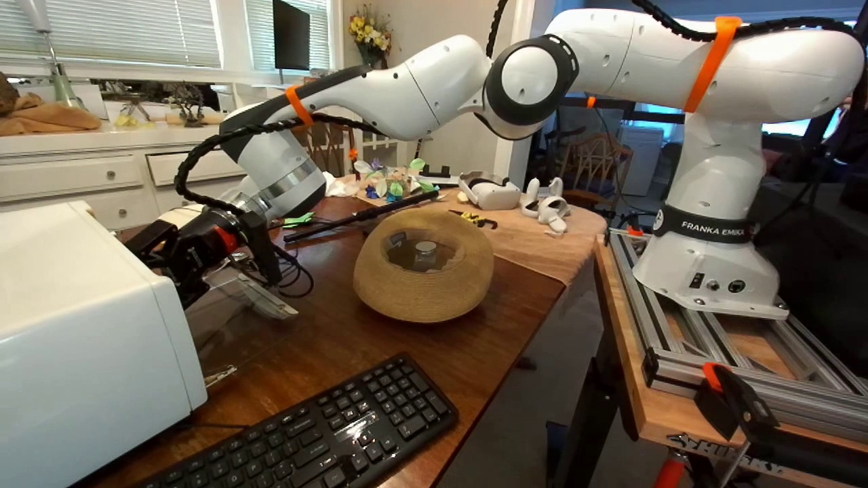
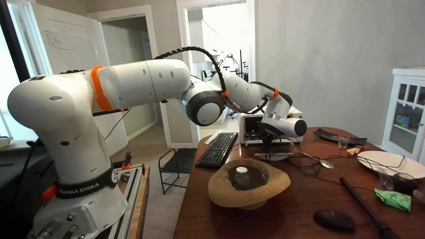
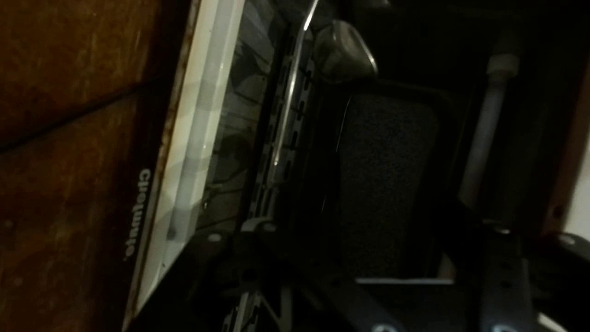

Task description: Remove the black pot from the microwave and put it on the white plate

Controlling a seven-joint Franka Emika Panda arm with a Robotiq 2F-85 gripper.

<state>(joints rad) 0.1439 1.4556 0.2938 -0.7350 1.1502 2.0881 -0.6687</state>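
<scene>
And there's the gripper (image 3: 373,226), jaws spread, at the mouth of the oven (image 1: 74,379), dark pot (image 3: 389,170) inside, white plate (image 2: 411,167) well apart!

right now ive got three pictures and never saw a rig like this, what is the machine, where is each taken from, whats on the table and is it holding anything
The machine is a robot arm ending in a two-fingered gripper. Two pictures come from cameras outside it; the dark close-up comes from a camera on its wrist, looking into the white oven, where a dark pan sits. On the wooden table are a keyboard, an upturned straw hat with a white-capped jar inside, and a white plate. The gripper looks open, nothing visibly held; it is too dark to tell whether it touches the pan.
</scene>
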